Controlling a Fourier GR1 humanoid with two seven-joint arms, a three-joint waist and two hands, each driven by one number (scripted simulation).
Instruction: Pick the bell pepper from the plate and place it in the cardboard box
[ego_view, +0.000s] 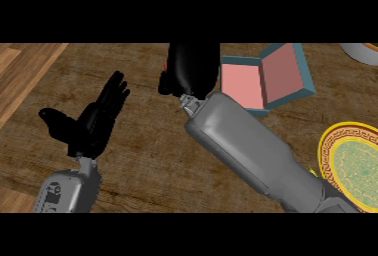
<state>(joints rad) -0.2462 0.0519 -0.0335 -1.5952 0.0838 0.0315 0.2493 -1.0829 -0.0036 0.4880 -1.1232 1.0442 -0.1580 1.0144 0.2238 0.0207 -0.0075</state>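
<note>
My right hand (190, 67) hangs over the counter just left of the box (284, 75), fingers curled downward. A thin red sliver of the bell pepper (165, 66) peeks out at the hand's left edge; the rest is hidden by the hand. The box is teal outside and pink inside, and lies open with nothing in it. At the lower right the yellow-rimmed plate (329, 150) with a green centre carries nothing, and my right forearm crosses its near corner. My left hand (92, 120) rests open at the left, fingers up.
A grey rim of another dish (362, 50) shows at the top right corner. A lighter wooden strip (22, 65) runs along the counter's left side.
</note>
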